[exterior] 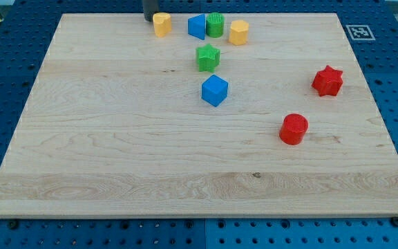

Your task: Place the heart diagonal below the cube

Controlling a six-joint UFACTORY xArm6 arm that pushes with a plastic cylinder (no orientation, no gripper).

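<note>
The yellow heart-like block lies near the view's top edge, left of the block cluster. My tip stands just left of it, touching or almost touching; only the rod's lower end shows. The blue cube sits well below and to the right, near the board's middle. A green star lies just above the cube.
A blue block, a green cylinder and a second yellow block sit in a row at the view's top. A red star and a red cylinder lie at the right. The wooden board sits on a blue pegboard.
</note>
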